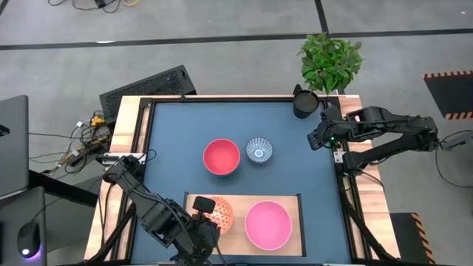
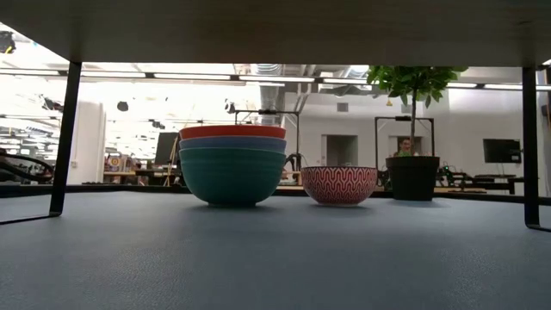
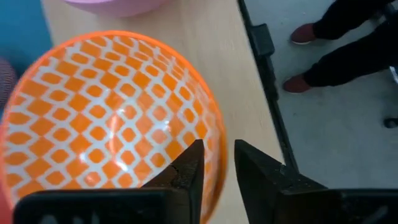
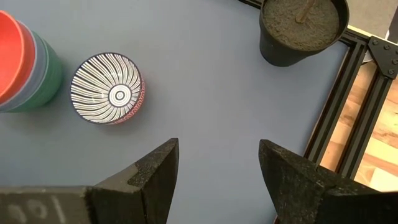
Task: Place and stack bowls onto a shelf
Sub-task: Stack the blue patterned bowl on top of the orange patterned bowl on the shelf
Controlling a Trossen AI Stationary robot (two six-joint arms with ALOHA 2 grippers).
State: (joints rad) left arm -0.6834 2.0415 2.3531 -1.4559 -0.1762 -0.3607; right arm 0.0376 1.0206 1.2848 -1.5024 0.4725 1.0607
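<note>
The orange-lattice bowl sits on the left part of the pale wooden shelf. The wide pink bowl rests beside it on the shelf. My left gripper is narrowly open, its fingers astride the orange bowl's rim. On the blue tabletop a red bowl tops a stack. The blue-and-white striped bowl stands right of that stack. My right gripper hovers open near the table's right edge, holding nothing. My left gripper comes at the orange bowl from above, at the rim's near-left part. One finger is inside the bowl and the other finger is outside. A thin strip of board shows between rim and outer finger. Whether the inner finger touches, I cannot tell.
A dark pot with a green plant stands at the table's far right corner. In the low view the shelf's underside spans overhead on dark legs. A person's legs and shoes show beyond the table's near edge.
</note>
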